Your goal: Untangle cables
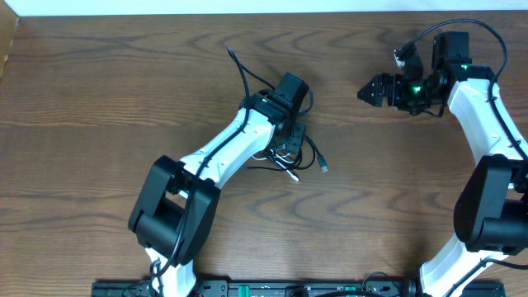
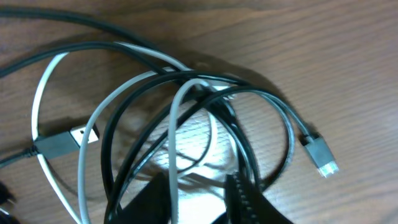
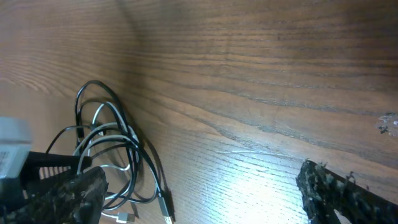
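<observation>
The white-and-black left arm [image 1: 235,144] stretched across the brown wooden table [image 1: 99,99], ending over a tangle of thin black and white cables [image 1: 301,157] — one black strand trailed up-left. The right gripper [image 1: 370,91] hung well apart, pointing left.

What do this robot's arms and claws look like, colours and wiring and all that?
Both arms match: the left arm and right arm have white shells on the links and bulky black joint housings. The claws are black; the left claw has a ridged finger, the right claw rough-textured ones. A green light glows at the right wrist, where a black wire loops.
</observation>
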`<action>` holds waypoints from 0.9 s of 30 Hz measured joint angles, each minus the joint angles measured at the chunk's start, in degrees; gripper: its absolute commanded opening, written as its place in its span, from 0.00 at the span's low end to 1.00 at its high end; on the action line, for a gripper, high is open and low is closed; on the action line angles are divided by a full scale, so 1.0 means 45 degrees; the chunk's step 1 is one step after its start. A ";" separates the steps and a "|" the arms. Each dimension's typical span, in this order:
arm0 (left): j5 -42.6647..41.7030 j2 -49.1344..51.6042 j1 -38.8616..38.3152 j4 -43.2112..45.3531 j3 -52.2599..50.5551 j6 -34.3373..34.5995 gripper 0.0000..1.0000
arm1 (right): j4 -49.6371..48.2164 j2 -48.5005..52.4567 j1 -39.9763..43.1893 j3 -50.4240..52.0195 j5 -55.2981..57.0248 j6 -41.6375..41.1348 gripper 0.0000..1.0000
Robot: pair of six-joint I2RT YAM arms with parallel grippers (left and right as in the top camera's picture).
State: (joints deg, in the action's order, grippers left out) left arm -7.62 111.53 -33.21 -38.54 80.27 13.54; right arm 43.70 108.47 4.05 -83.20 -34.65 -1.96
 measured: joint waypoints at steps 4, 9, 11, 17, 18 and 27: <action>0.0272 0.0136 0.0005 0.0272 0.0005 0.0010 0.08 | -0.0005 0.0000 -0.0015 0.0000 0.0000 0.0005 0.95; 0.0408 -0.0117 0.0010 0.0170 0.0345 0.0087 0.07 | -0.0005 0.0000 -0.0335 0.0000 0.0044 0.0005 0.95; 0.0427 -0.0597 0.0010 0.0180 0.0568 0.0282 0.08 | -0.0015 0.0000 -0.0641 0.0000 0.0053 0.0000 0.95; 0.0316 -0.3274 0.0010 0.0568 0.1268 0.1146 0.08 | -0.0389 0.0000 -0.1812 0.0000 0.0049 -0.0257 0.89; 0.0301 -0.3682 0.0010 0.0588 0.1355 0.1321 0.08 | -0.0461 0.0000 -0.2016 0.0000 0.0049 -0.0389 0.89; 0.0189 -0.4692 0.0029 0.1205 0.1472 0.1991 0.08 | -0.0928 0.0000 -0.3288 0.0000 -0.0005 -0.1175 0.91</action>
State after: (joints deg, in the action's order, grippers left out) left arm -6.76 90.41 -33.08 -33.12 86.89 22.50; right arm 39.53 108.47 -10.74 -83.20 -34.68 -7.25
